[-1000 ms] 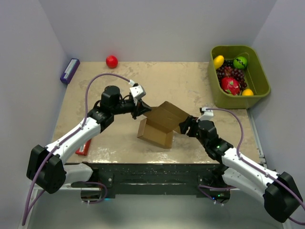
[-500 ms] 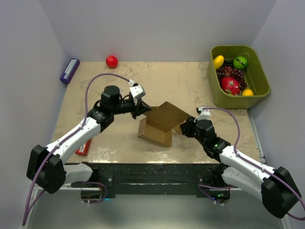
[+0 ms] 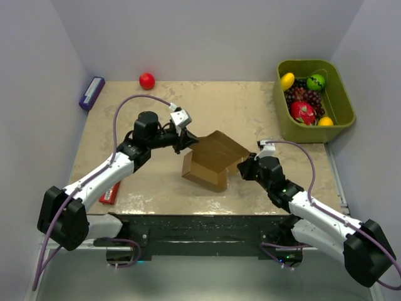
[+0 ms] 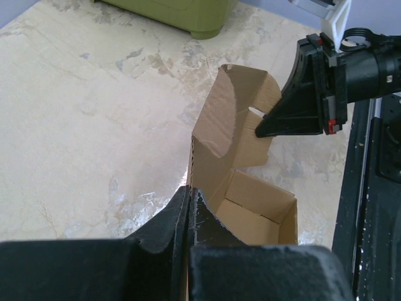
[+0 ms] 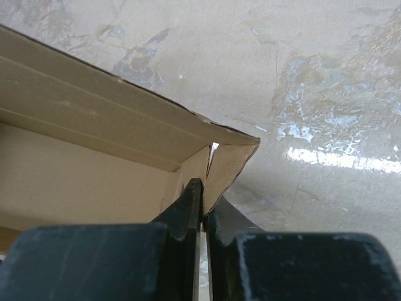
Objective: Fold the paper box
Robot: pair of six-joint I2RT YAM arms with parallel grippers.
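Paper box [image 3: 208, 164] sits near the middle of the bench [image 3: 244, 106], between the two arms. It is open, with its lid panel raised and tilted toward the right arm. Left tool [image 4: 189, 193] is pressed together on the lid's left edge, pinching the cardboard. Right tool [image 5: 202, 185] is also closed tight, pinching the small flap at the lid's right corner. Green bin [image 3: 343, 111] of fruit stands at the far right. Red ball [image 3: 146, 80] and purple box [image 3: 91, 93] lie far left, well apart from the box. Flat red box [image 3: 109, 194] lies at the near left, partly hidden by the left arm.
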